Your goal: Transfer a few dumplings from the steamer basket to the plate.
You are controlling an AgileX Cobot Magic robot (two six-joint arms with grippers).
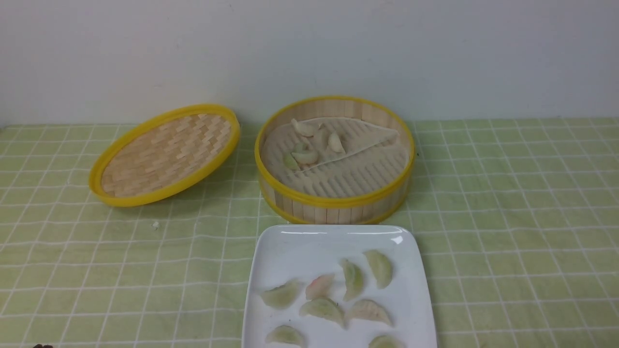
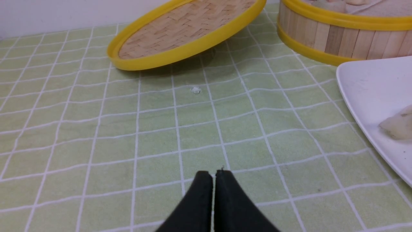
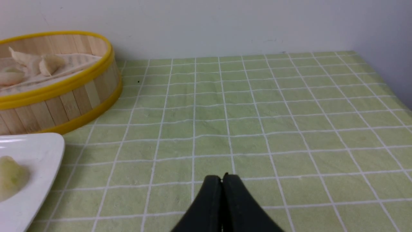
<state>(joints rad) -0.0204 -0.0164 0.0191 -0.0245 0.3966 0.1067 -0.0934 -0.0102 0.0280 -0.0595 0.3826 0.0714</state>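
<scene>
The steamer basket (image 1: 333,200) stands at the middle back with several dumplings (image 1: 314,142) on its pale liner. It also shows in the left wrist view (image 2: 334,38) and the right wrist view (image 3: 61,103). The white square plate (image 1: 290,246) lies in front of it and holds several dumplings (image 1: 333,295). The plate shows in the left wrist view (image 2: 367,93) and the right wrist view (image 3: 35,154). My left gripper (image 2: 213,174) is shut and empty over the cloth left of the plate. My right gripper (image 3: 222,177) is shut and empty over the cloth right of the plate. Neither arm shows in the front view.
The woven bamboo lid (image 1: 164,154) leans tilted left of the basket and shows in the left wrist view (image 2: 183,32). A small white crumb (image 1: 155,224) lies on the green checked cloth (image 1: 508,217). A wall stands close behind.
</scene>
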